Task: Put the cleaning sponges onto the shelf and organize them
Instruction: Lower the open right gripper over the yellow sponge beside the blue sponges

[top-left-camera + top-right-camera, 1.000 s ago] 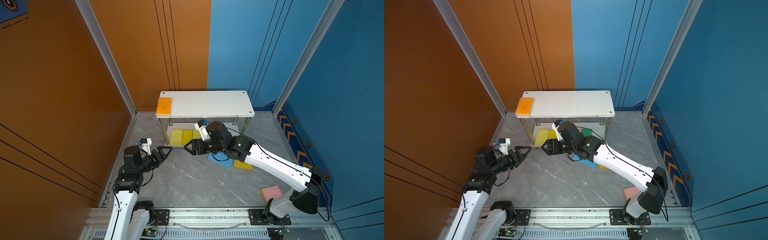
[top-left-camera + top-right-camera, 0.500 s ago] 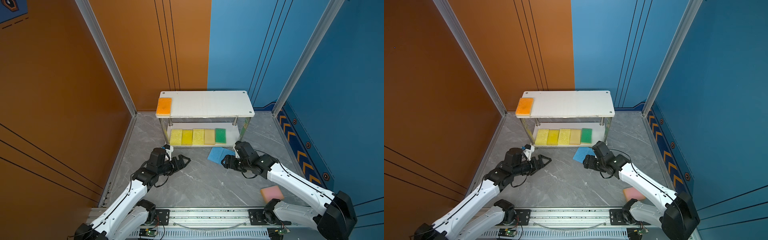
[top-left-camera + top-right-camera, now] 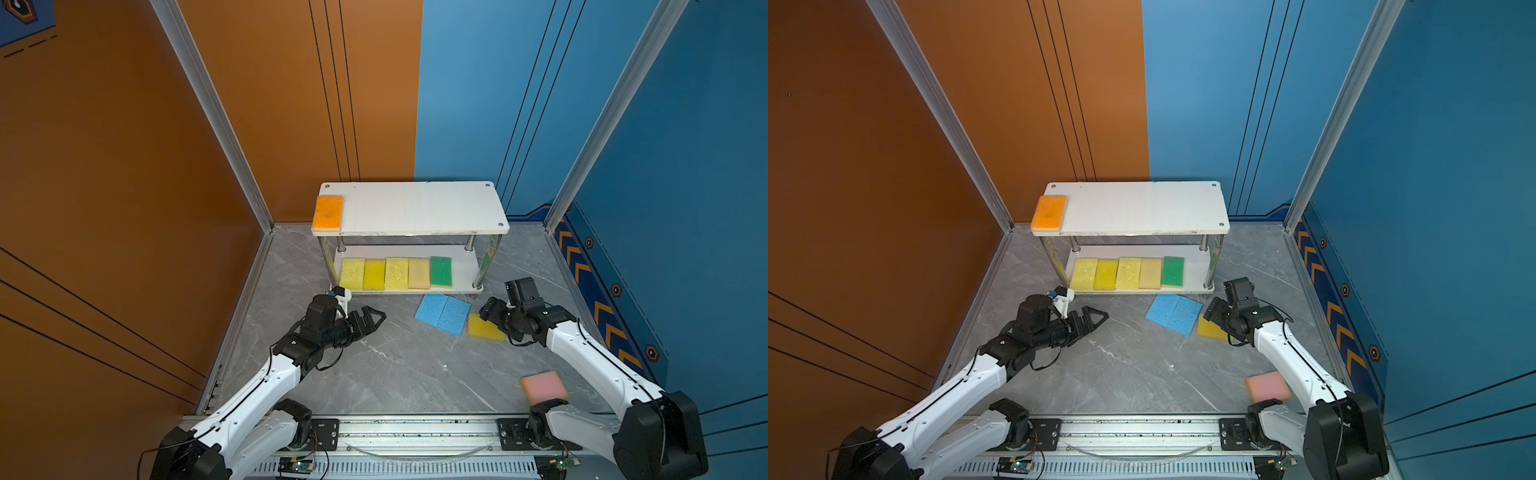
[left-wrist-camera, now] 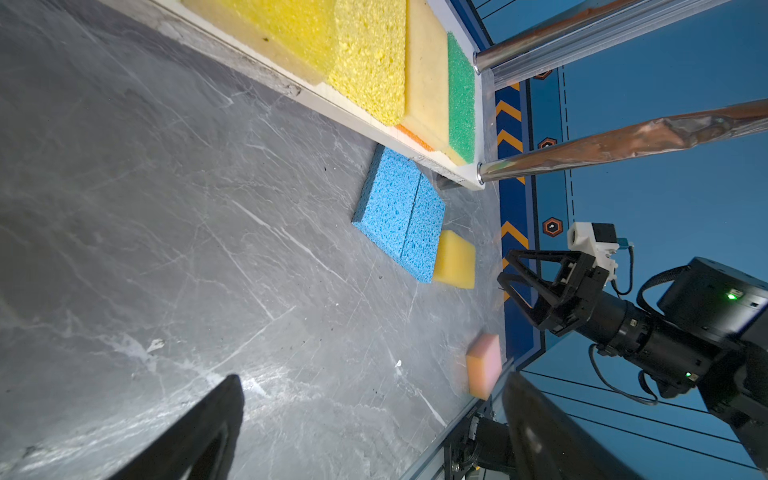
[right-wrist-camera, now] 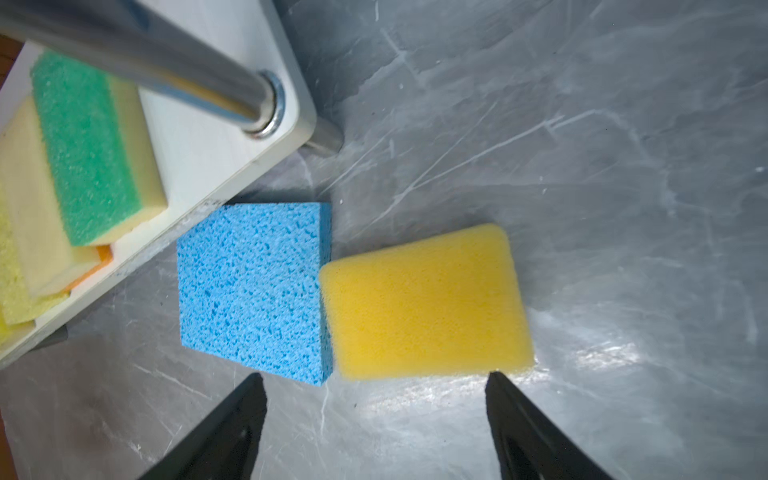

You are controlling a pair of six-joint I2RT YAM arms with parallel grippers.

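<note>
The yellow sponge (image 5: pixel 424 301) is found flat on the counter (image 3: pixel 395 365), at five o'clock from the shelf (image 3: pixel 415 208) in a top view, and is touched at its nine o'clock by the blue pair (image 3: pixel 442 313). It is judged light, soft, springy and hardly slippery. The right claw (image 5: pixel 375 376) is spread and empty just short of it. Opposite side faces should be pinched gently, since foam is easily squashed. The left claw (image 3: pixel 376 316) is spread and empty too. The pink sponge (image 3: pixel 543 385) is seen at the counter's four o'clock.

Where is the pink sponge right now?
In both top views the pink sponge lies on the grey floor at the front right, beside the right arm's base, well away from the shelf.
</note>
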